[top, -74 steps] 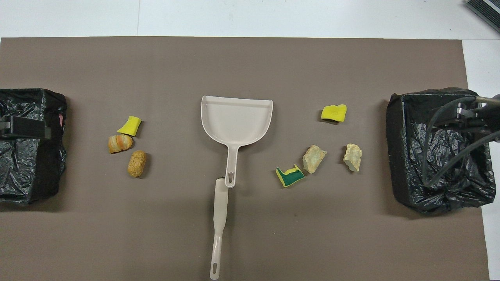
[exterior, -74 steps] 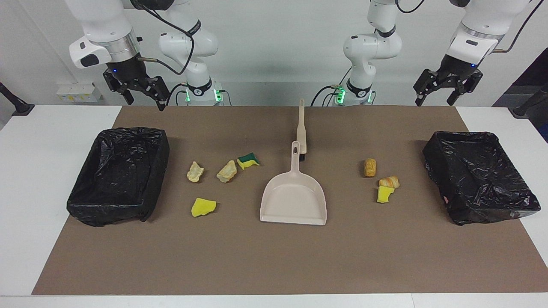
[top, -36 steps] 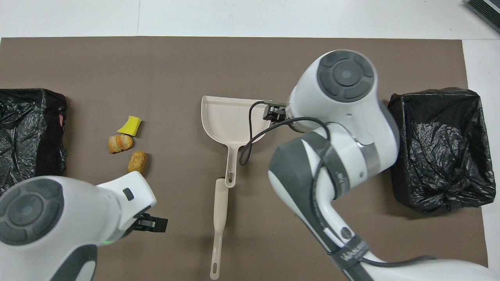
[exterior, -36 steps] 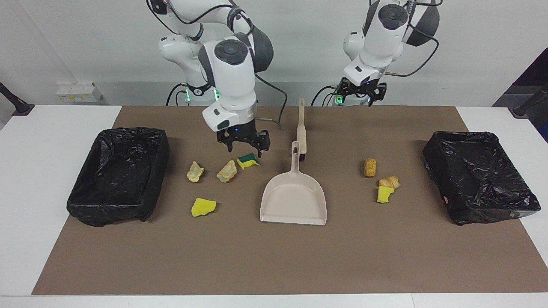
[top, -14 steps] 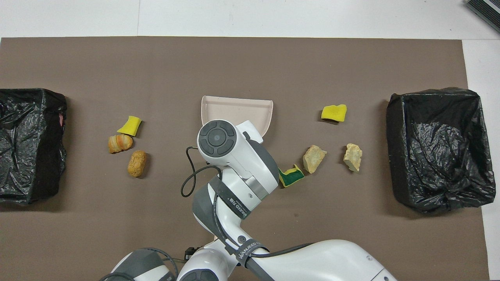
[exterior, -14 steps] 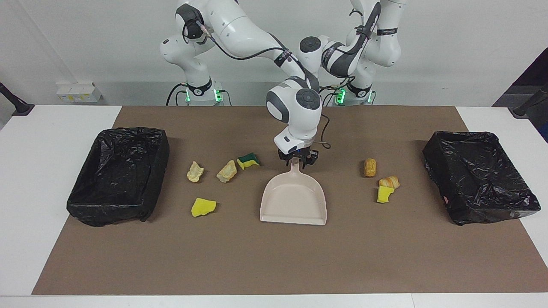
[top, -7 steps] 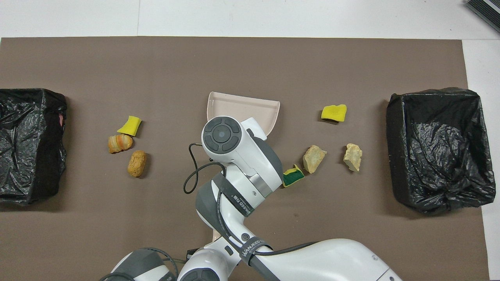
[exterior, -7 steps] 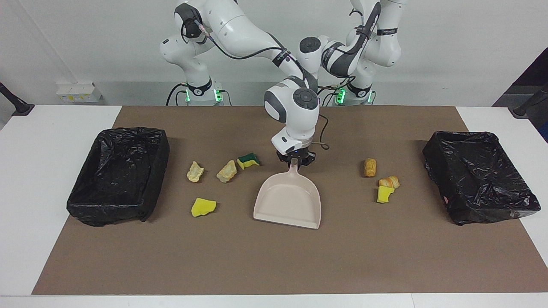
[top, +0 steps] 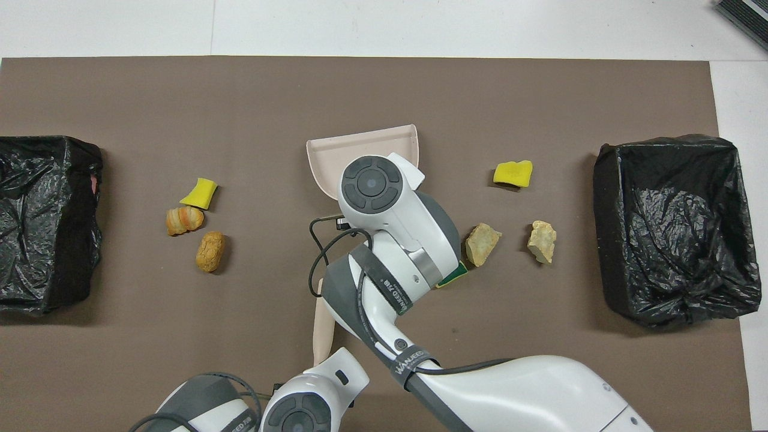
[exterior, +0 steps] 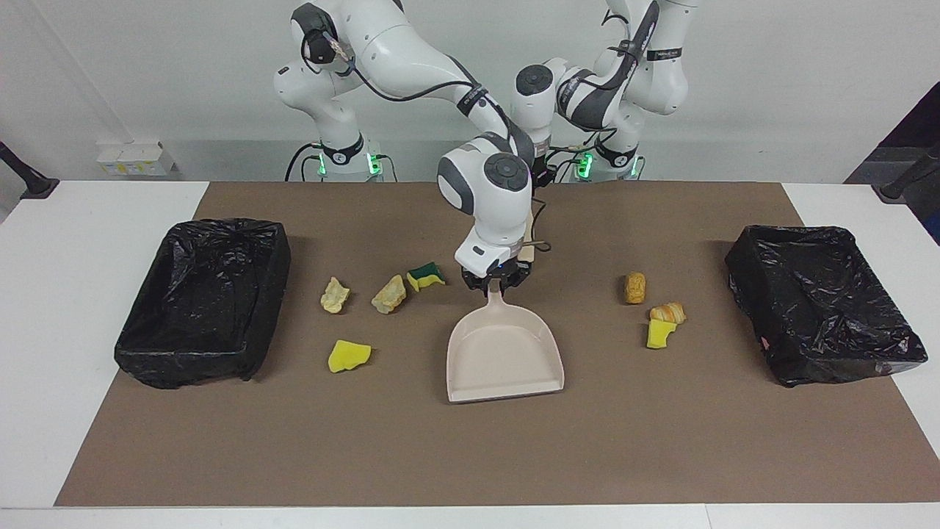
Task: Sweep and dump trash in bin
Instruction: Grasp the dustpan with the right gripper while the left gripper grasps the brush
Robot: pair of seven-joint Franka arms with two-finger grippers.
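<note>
My right gripper (exterior: 496, 285) is shut on the handle of the beige dustpan (exterior: 505, 353), whose mouth faces away from the robots. The beige brush (top: 324, 324) lies nearer the robots than the dustpan. Its handle end runs under my left arm's wrist (top: 303, 411), which hides the left gripper. Trash toward the right arm's end: two pale lumps (exterior: 335, 295) (exterior: 388, 294), a green-yellow sponge (exterior: 426, 276) and a yellow chunk (exterior: 349, 355). Trash toward the left arm's end: a brown bread piece (exterior: 634, 287), a croissant-like piece (exterior: 667, 312) and a yellow chunk (exterior: 659, 334).
Two bins lined with black bags stand on the brown mat, one at the right arm's end (exterior: 220, 224) and one at the left arm's end (exterior: 797, 231). White table shows around the mat.
My right gripper shut on the dustpan handle and swung the pan, turning its mouth and shifting the handle toward the right arm's end. The left hand came down over the brush handle.
</note>
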